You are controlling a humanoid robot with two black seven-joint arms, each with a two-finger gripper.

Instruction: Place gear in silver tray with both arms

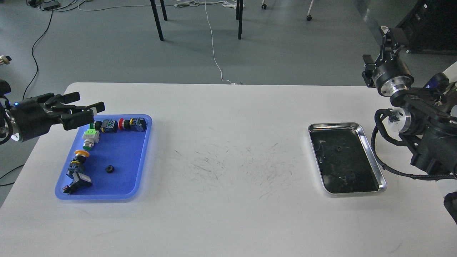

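A small black gear point(110, 169) lies on the blue plastic tray point(121, 153) at the left. Another small black gear point(337, 149) lies in the silver tray point(334, 125) at the right. My left gripper point(90, 101) is open and empty. It hovers over the far left corner of the blue tray, well behind the gear there. My right gripper point(392, 35) is raised off the table's far right corner, behind the silver tray. It is seen small and dark, but its fingers can be seen standing apart.
Several push-button switches point(123, 124) line the back and left side of the blue tray, with green, yellow and red caps. The white table point(228, 160) has dark scuff marks in the middle. Chair legs and cables are on the floor beyond.
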